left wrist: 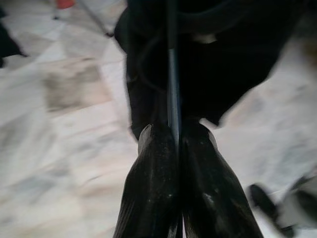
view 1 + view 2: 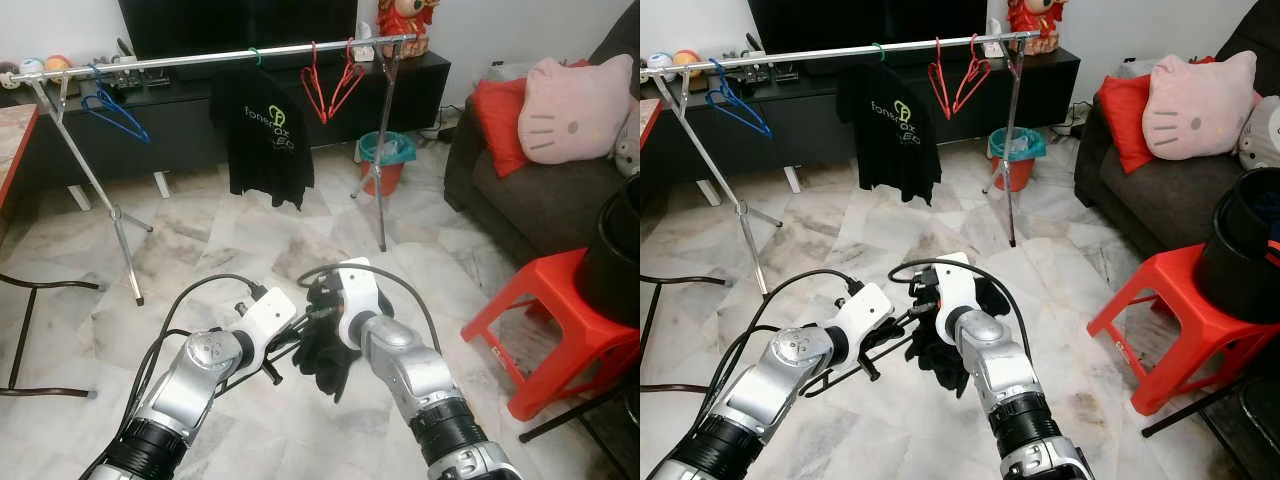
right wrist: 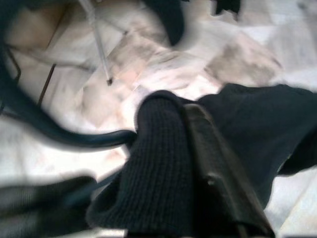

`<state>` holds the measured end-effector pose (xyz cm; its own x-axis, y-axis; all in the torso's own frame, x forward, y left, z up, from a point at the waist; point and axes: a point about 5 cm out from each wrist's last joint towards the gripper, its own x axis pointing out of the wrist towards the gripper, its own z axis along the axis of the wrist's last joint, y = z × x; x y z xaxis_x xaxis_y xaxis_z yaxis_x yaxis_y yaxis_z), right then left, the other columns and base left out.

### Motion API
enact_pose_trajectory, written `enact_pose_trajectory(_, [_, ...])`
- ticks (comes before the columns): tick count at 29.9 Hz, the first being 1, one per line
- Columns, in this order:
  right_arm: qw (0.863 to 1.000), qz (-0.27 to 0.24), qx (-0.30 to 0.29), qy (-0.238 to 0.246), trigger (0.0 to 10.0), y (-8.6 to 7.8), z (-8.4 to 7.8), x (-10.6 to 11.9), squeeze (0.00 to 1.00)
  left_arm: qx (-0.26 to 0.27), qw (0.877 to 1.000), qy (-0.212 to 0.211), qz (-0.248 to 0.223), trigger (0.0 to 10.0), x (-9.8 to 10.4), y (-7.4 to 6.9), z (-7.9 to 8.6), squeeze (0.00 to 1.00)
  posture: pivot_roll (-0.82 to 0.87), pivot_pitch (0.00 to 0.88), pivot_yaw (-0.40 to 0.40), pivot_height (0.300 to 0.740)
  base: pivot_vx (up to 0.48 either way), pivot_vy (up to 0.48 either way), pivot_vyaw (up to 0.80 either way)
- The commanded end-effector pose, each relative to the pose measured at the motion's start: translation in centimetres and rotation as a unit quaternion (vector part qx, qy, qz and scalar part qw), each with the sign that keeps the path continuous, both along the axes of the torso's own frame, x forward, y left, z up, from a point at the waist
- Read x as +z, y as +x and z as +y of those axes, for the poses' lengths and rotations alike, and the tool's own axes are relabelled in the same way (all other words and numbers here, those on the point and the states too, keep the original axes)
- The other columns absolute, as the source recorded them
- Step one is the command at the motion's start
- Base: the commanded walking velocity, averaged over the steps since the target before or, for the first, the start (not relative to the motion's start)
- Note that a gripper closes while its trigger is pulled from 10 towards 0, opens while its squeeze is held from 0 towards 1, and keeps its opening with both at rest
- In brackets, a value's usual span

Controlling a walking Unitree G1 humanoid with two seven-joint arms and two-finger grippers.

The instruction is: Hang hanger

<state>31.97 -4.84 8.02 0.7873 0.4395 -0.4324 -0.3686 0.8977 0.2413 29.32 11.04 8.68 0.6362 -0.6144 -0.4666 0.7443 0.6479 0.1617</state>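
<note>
A: Start at the left. What do you see?

B: A silver clothes rail (image 2: 200, 57) runs across the far side of the room on crossed legs. A blue hanger (image 2: 112, 112) hangs near its left end, a black T-shirt (image 2: 262, 130) with a light print hangs at the middle, and two red hangers (image 2: 330, 82) hang just right of it.

A: And the arms?

B: Both reach out low over the marble floor (image 2: 200, 250), meeting in front of the robot. The left hand (image 1: 174, 144) has its two black fingers (image 1: 153, 188) pressed together on a thin dark hanger (image 1: 172, 74), pinching its bar. The hanger runs on into a dark knitted garment (image 2: 322, 350).

A: The right hand?

B: The right hand (image 3: 198, 148) is at the same garment, with ribbed black cloth draped over one finger (image 3: 218, 173). I cannot tell if it is spread or pressed together.

A: So where is the hanger?

B: Between the two hands, well short of the rail, partly inside the garment.

A: Further right?

B: An orange bucket (image 2: 385, 160) with teal contents behind the rail's right leg, a red stool (image 2: 545, 310), and a dark sofa (image 2: 540, 190) with a red cushion (image 2: 500, 120) and a pink cat-face cushion (image 2: 575, 105).
</note>
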Motion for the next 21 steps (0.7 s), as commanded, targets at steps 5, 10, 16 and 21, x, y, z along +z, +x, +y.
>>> enact_pose_trajectory(5, [0.996,0.029,-0.027,0.081,10.0,-0.1,1.2,0.4,0.0,-0.105,0.993,-0.044,-0.009,10.0,2.1,-1.4,-2.2,0.0,0.05,0.0,-0.023,0.74,0.0,0.0,0.0])
enact_pose_trajectory(10, [0.995,-0.004,-0.074,0.061,10.0,1.1,-0.2,1.3,0.0,-0.086,0.996,0.017,0.0,10.0,0.7,-1.3,-1.2,0.0,0.05,0.0,-0.024,0.74,0.0,0.0,0.0])
enact_pose_trajectory(16, [0.993,-0.017,-0.111,0.042,10.0,1.6,-1.5,1.3,0.0,-0.046,0.999,0.025,-0.007,10.0,1.1,-0.4,-0.3,0.0,0.05,0.0,-0.025,0.74,0.0,0.0,0.0])
enact_pose_trajectory(21, [0.992,-0.023,-0.122,0.029,10.0,1.6,-1.9,1.3,0.0,-0.037,0.998,0.045,-0.001,10.0,0.7,-0.4,0.2,0.0,0.05,0.0,-0.022,0.74,0.0,0.0,0.0])
